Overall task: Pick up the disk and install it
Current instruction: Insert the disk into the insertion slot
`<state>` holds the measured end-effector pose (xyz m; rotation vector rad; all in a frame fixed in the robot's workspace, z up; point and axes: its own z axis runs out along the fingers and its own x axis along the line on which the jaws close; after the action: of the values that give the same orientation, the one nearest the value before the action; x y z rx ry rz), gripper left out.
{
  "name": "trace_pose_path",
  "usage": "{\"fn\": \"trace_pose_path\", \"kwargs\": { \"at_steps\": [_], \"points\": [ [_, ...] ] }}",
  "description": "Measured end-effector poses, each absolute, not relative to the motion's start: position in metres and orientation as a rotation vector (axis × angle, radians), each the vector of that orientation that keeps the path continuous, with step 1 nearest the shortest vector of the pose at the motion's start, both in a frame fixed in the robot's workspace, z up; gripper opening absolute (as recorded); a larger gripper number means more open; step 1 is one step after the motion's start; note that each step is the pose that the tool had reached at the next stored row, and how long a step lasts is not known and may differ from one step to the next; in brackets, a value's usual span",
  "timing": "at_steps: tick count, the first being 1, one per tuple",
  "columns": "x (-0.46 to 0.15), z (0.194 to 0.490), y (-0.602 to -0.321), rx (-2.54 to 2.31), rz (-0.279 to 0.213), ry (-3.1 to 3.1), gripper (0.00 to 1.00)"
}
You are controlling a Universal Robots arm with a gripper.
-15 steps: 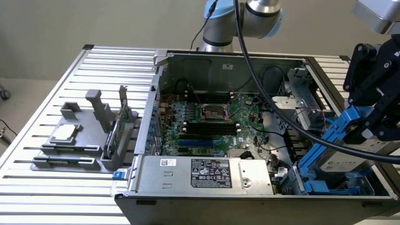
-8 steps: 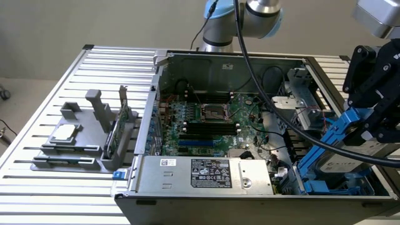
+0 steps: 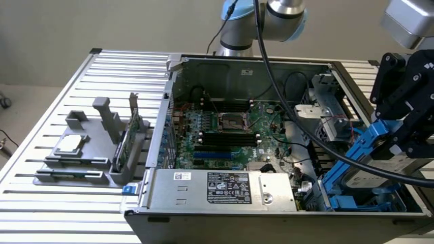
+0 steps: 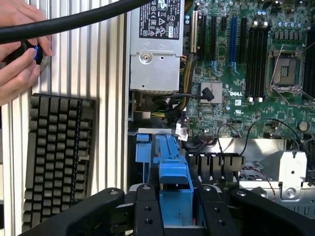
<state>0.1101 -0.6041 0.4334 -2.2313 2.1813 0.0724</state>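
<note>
Disk (image 3: 363, 147) and claw (image 3: 400, 142) are joined up: the claw is closed on the disk, with one black finger on each side of its blue part. In the wrist view the two fingers (image 4: 147, 211) squeeze the blue frame of the disk (image 4: 172, 169) between them, and the rest of the frame sticks out past the fingertips. In the exterior view the disk hangs down from the claw, tilted, with its low end inside the corner of the open computer case (image 3: 257, 73) just below the claw.

The disk is flat and silver-grey, with bright blue plastic rails along its sides.

One disk, one claw, two fingers. One grey power supply box (image 3: 224, 188) with a label sits in the case, near the low end of the disk. One green motherboard (image 3: 230, 132) lies on the case floor, further from the claw. One thick black cable (image 4: 74, 19) runs past close to the claw. One dark keyboard (image 4: 59, 157) lies on the slatted table (image 3: 61, 213), outside the case and off to the side of the claw. Two hands (image 4: 15, 73) of a person are beyond the keyboard, well away from the claw. One grey tray (image 3: 74, 173) with one small square chip (image 3: 71, 145) sits on the table, far from the claw
</note>
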Motion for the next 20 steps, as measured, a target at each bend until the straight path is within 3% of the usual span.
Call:
{"fn": "trace_pose_path", "kwargs": {
  "at_steps": [20],
  "points": [
    [0.111, 0.422, -0.607, -2.250, 0.112, 2.123, 0.34]
  ]
}}
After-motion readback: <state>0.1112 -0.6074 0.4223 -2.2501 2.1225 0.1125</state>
